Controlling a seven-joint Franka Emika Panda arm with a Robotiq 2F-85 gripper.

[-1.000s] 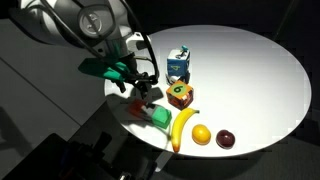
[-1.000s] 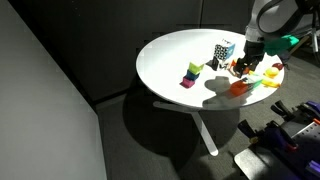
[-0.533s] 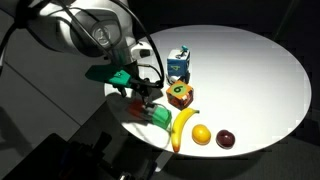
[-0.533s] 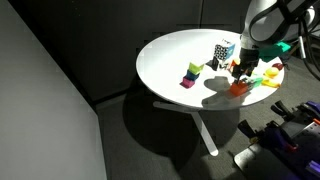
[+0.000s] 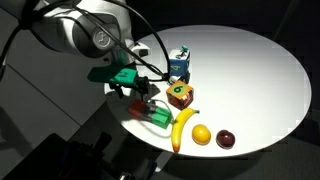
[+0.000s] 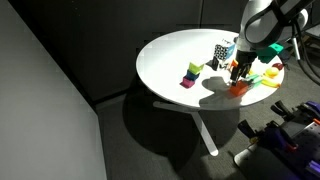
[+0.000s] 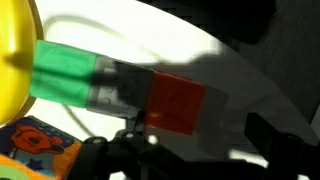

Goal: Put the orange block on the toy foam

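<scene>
Leftmost in an exterior view, the arm reaches over the white round table at about its 8 o'clock edge, with the gripper pointing down. The wrist view shows its two dark fingers spread apart with nothing between them. The orange block sits on the tabletop just under the gripper and is not grasped. In the wrist view the orange block lies near the centre, ahead of the fingers. At the block's 4 o'clock in the exterior view, just beside it, lies a green block. The toy foam stands upright at about 1 o'clock from the orange block, well apart from it and with nothing on top. A brown cube with a green top sits at the foam's 6 o'clock. A banana curves down from that cube. Further right, toward the table's 5 o'clock edge, come a round orange fruit and then a dark plum.
</scene>
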